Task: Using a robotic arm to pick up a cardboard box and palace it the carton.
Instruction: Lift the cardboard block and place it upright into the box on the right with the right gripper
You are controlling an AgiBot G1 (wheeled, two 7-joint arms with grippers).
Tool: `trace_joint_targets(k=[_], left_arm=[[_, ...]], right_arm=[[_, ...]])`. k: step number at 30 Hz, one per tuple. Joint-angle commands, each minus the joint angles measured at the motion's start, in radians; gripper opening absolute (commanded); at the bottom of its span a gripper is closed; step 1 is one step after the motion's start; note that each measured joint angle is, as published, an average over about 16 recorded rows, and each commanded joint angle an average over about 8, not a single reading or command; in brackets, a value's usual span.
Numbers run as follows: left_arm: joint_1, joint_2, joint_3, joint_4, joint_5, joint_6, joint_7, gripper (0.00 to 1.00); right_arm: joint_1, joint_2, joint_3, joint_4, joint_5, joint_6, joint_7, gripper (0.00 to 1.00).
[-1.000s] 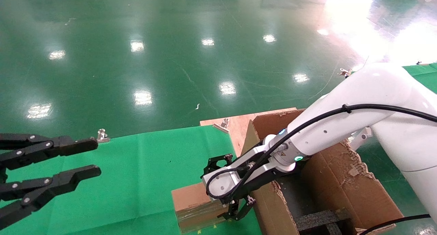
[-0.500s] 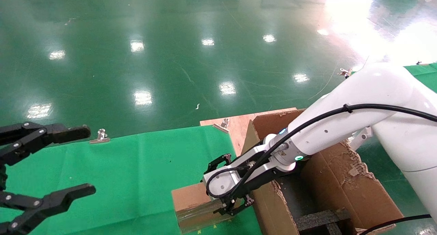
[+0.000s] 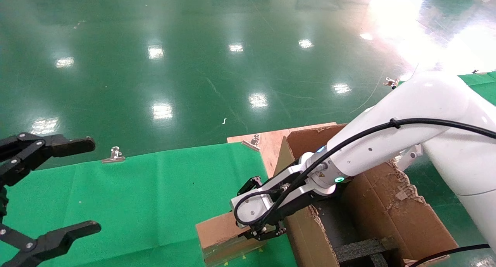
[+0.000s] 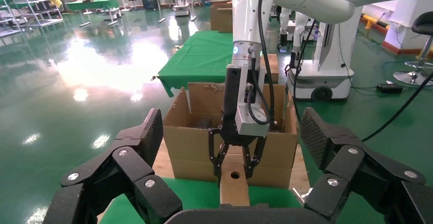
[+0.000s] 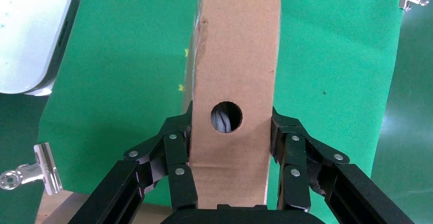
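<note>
The small brown cardboard box (image 3: 217, 232) stands on edge on the green cloth, just left of the large carton (image 3: 387, 209). My right gripper (image 3: 257, 220), on the white arm, is closing on the box's two sides. In the right wrist view the box (image 5: 235, 66) fills the gap between the fingers (image 5: 176, 157), its round hole facing up. The left wrist view shows the box (image 4: 234, 183) in front of the carton (image 4: 194, 142). My left gripper (image 3: 58, 189) is open and empty at the far left.
Black foam inserts (image 3: 364, 247) lie inside the carton, whose flaps are torn. The green cloth (image 3: 147, 197) covers the table, held by metal clips (image 3: 113, 155). A bare wooden board (image 3: 267, 143) shows behind the carton. Glossy green floor lies beyond.
My right gripper's fingers are closing from open onto the sides of the box, and the box has shifted slightly. My left gripper opened wider.
</note>
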Motion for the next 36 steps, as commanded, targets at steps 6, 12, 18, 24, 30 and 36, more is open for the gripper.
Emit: trace_joint_targets(k=[6, 12, 18, 24, 30, 36], left_arm=[[0.0, 0.0, 0.0, 0.0, 0.0, 0.0, 0.0, 1.0], [0.0, 0.0, 0.0, 0.0, 0.0, 0.0, 0.0, 1.0], [0.0, 0.0, 0.0, 0.0, 0.0, 0.0, 0.0, 1.0], [0.0, 0.0, 0.0, 0.0, 0.0, 0.0, 0.0, 1.0], [0.0, 0.0, 0.0, 0.0, 0.0, 0.0, 0.0, 1.0], [0.0, 0.0, 0.0, 0.0, 0.0, 0.0, 0.0, 1.0]], right_arm=[[0.02, 0.008, 0.004, -0.018, 0.017, -0.003, -0.003, 0.0], [0.117, 0.034, -0.001, -0.077, 0.062, -0.024, -0.015, 0.0], [0.257, 0.079, -0.047, -0.155, 0.115, -0.034, -0.046, 0.0], [0.393, 0.122, -0.116, -0.239, 0.173, -0.036, -0.09, 0.0], [0.493, 0.14, -0.194, -0.312, 0.245, -0.037, -0.135, 0.0], [0.569, 0.145, -0.274, -0.356, 0.309, -0.036, -0.167, 0.0]])
